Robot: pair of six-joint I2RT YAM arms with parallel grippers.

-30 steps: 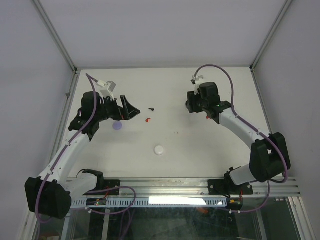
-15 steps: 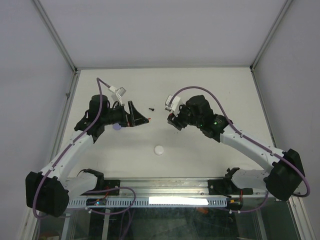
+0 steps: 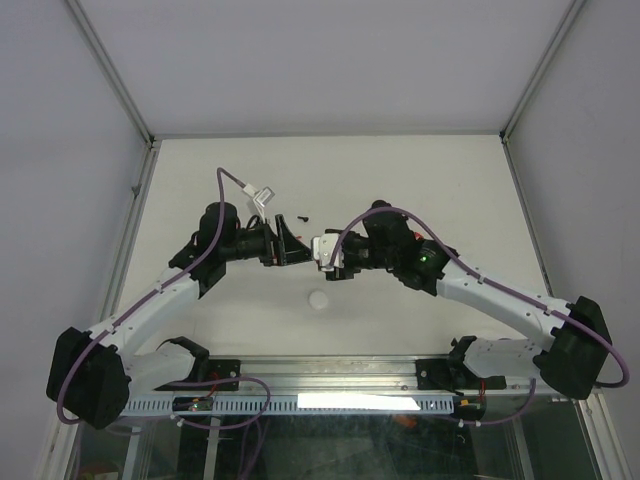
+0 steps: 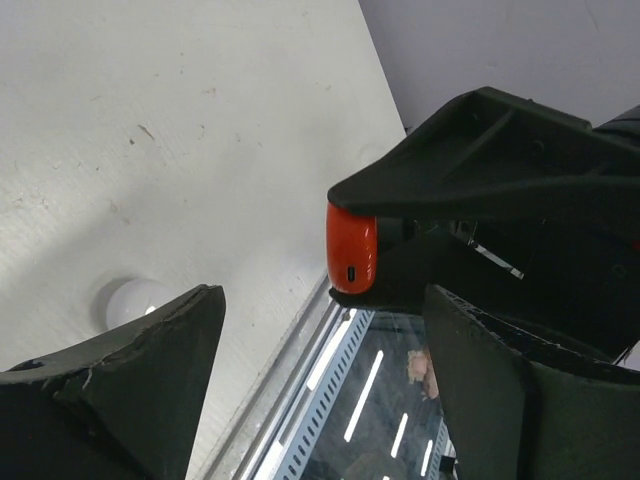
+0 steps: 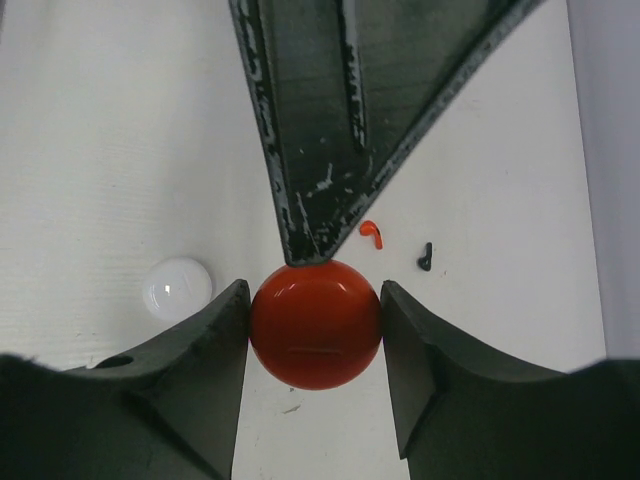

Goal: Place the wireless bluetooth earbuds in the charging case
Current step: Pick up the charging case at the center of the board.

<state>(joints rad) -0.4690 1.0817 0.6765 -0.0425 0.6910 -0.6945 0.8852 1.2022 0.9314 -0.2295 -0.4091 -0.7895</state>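
My right gripper (image 5: 313, 312) is shut on a round red charging case (image 5: 315, 323), closed, held above the table. In the top view both grippers meet at mid-table, the right gripper (image 3: 322, 252) facing the left gripper (image 3: 292, 250). My left gripper (image 4: 320, 300) is open and empty, and the red case (image 4: 352, 247) sits just beyond its fingertips. Neither left finger (image 5: 320, 150) touches the case. A red earbud (image 5: 372, 232) and a black earbud (image 5: 425, 257) lie on the table beyond. The black earbud (image 3: 303, 215) also shows in the top view.
A round white case (image 3: 318, 299) lies closed on the table in front of the grippers, also in the right wrist view (image 5: 178, 288) and the left wrist view (image 4: 130, 298). The table's near edge has a metal rail (image 3: 330, 375). Walls enclose both sides.
Both arms swung in to the table's centre. The right gripper carried the red case leftward, and the left gripper moved right to meet it, covering the lavender case seen earlier.
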